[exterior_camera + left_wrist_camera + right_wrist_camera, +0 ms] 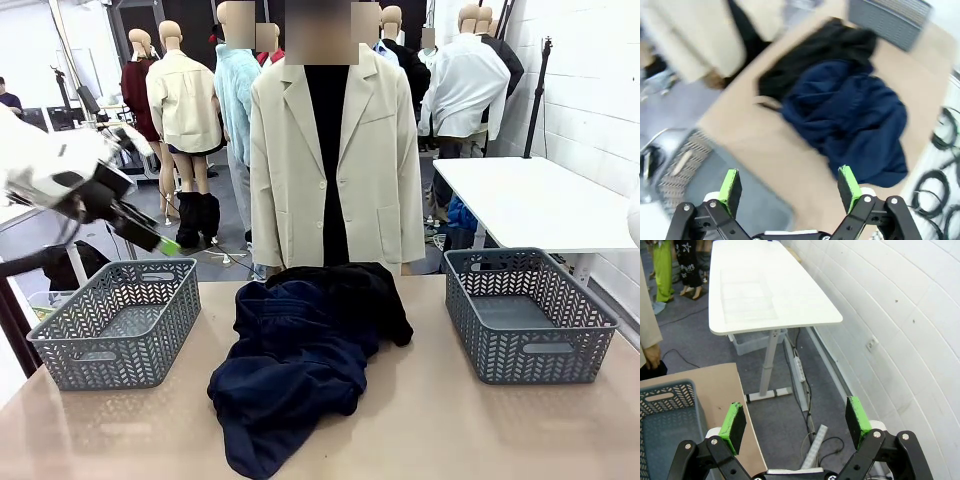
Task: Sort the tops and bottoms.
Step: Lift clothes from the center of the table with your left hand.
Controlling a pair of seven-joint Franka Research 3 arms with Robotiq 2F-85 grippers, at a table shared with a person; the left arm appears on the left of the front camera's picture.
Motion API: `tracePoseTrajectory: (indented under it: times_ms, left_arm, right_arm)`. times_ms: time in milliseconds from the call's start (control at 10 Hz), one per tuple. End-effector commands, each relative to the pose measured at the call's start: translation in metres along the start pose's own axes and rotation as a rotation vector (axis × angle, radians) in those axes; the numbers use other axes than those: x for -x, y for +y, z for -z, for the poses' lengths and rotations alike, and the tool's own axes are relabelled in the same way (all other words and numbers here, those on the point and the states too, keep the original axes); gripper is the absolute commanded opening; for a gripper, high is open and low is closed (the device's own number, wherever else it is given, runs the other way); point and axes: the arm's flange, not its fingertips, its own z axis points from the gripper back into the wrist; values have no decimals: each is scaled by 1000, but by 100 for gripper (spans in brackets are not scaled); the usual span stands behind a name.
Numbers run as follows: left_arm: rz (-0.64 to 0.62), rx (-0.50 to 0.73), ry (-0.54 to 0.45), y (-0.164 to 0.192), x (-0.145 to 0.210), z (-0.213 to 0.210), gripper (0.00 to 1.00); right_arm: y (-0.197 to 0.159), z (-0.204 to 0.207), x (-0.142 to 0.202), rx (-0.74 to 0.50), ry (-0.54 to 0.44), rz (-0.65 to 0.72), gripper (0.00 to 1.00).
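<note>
Reaching for the heap looks like the step in hand, since both grey baskets hold nothing. The clothes lie mid-desk (450, 430): a navy garment (290, 370) sprawls toward the lower centre of the frame, and a black garment (355, 295) is bunched over its upper edge. From this heap I cannot tell which is a top and which a bottom. The left basket (115, 345) sits at lower left and the right basket (530, 345) at lower right, each apart from the heap. A person (335, 160) in a pale jacket stands behind the clothes at the far side.

The left hand (165, 243) hangs in the upper left, above the far rim of the left basket, fingers spread wide and holding nothing. Its wrist view is blurred, with the navy garment beyond the pads. The right hand (796, 420) is likewise wide and holding nothing. It is poised off the desk's edge over the floor, with the right basket's corner at lower left of its view.

To do this well, I would take one garment only. Come down on a raised fold near the navy garment's outer edge, away from the overlap, and pinch a single layer. Then lift until it hangs free, so its shape can be read before choosing a basket. Dragging the black one along is the main risk.
</note>
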Motion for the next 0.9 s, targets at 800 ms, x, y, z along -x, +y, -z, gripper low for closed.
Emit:
tracePoseTrajectory:
  times_ms: [800]
  left_arm:
    - [296,522,201,13,-21,136,100]
  right_arm:
    - [-1,0,0,2,-4,-2,100]
